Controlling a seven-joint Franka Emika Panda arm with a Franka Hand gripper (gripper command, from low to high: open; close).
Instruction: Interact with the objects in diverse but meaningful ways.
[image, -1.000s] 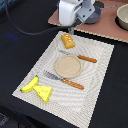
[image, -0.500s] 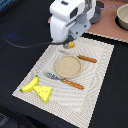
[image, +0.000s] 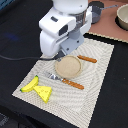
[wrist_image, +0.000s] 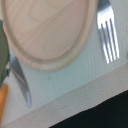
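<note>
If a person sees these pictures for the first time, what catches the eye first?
The big white arm hangs over the mat's far part, hiding its gripper. Under it lies a round wooden plate with a fork beside it. The yellow banana and cheese wedge sit on the mat's near corner.

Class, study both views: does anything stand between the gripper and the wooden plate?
Nothing visible does. The gripper hangs over the edge of the plate, whose top is bare. The fork lies beside the plate on the mat, out of the way.
</note>
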